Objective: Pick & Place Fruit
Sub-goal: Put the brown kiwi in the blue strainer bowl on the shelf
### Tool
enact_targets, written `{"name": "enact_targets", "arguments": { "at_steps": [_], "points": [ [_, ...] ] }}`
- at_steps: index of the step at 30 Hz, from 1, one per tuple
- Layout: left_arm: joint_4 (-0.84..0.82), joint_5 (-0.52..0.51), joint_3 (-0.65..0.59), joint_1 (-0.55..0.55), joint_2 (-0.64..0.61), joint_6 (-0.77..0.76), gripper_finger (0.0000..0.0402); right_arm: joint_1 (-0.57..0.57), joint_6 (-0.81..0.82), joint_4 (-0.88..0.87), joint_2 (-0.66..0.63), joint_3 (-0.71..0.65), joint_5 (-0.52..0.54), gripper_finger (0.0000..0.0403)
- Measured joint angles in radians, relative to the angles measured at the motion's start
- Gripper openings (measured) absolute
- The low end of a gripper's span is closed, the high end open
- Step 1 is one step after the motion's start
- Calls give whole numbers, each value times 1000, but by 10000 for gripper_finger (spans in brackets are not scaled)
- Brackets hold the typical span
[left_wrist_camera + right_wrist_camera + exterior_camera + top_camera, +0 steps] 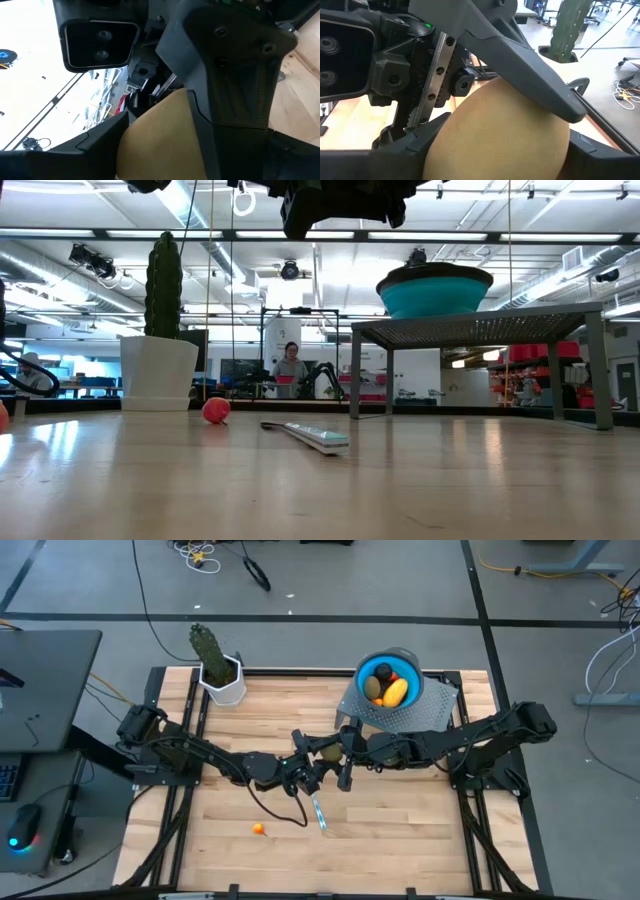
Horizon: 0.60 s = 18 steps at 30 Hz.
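Both arms meet mid-bench w/ one smooth olive-brown oval fruit (pixel 327 749) between them: left gripper (pixel 318 762) jaws pinch it, right gripper (pixel 340 745) jaws also clamp it. Round blue bowl (pixel 408 664) on perforated metal stand (pixel 432 712), back-right, holds other fruit. Tiny orange ball (pixel 258 829) near front edge; slim knife (pixel 317 810) lies flat beside it.

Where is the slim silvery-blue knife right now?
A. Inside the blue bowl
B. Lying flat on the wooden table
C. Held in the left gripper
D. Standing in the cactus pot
B: the knife lies flat on the bare wooden table, below the two grippers meeting above it; the low view shows it resting on the tabletop too.
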Motion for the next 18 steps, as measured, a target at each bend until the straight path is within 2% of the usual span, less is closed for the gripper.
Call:
{"name": "enact_targets", "arguments": {
  "at_steps": [11,18],
  "points": [
    [-5,-15,1,0,0,2,322,0,-4,-5,0,0,-6,269],
    [-11,-76,1,-6,0,0,355,-1,-11,-30,0,0,10,269]
  ]
}}
